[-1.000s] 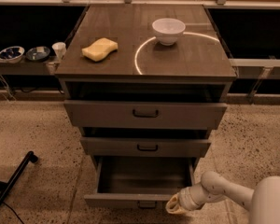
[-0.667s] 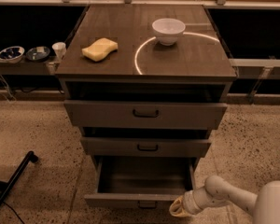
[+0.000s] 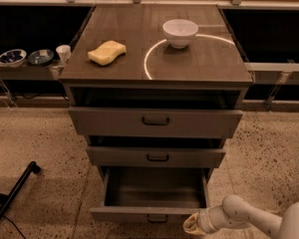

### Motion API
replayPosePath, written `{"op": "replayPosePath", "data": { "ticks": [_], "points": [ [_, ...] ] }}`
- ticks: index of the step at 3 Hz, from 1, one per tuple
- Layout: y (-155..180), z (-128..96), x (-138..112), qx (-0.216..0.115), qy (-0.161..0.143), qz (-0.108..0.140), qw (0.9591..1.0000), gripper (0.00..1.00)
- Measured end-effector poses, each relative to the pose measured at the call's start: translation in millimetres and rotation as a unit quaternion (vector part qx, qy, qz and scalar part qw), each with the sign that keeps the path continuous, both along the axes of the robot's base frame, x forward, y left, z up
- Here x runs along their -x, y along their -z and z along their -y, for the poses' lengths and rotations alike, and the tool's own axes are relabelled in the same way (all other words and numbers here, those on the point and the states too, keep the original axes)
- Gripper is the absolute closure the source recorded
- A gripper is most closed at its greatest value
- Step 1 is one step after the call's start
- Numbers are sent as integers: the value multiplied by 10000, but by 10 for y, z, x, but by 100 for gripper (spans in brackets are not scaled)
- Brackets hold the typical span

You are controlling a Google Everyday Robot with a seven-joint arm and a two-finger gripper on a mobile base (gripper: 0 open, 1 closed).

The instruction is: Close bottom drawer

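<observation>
The gripper (image 3: 194,224) is hanging at the bottom drawer (image 3: 124,213)'s right front corner, with the cabinet (image 3: 119,26) lying straight behind. It is closed

Robot lab: pincer (image 3: 193,225) beside bottom drawer (image 3: 134,214)
</observation>
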State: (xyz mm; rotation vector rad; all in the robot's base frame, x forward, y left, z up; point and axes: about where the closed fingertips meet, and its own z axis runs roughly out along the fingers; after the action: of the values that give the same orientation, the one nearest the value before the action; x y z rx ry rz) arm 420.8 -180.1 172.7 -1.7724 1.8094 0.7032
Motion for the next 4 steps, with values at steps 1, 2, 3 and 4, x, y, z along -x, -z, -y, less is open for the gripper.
{"op": "replayPosePath", "data": {
  "ticks": [1, 2, 3, 4],
  "points": [
    [-8, 15, -155, 9, 351, 160, 9993, 100],
    [-49, 25, -382, -27, 907, 540, 9944, 100],
    [-65, 72, -633, -110, 1415, 892, 9858, 100],
    [-80, 86, -762, -132, 1630, 1052, 9809, 100]
  ]
}}
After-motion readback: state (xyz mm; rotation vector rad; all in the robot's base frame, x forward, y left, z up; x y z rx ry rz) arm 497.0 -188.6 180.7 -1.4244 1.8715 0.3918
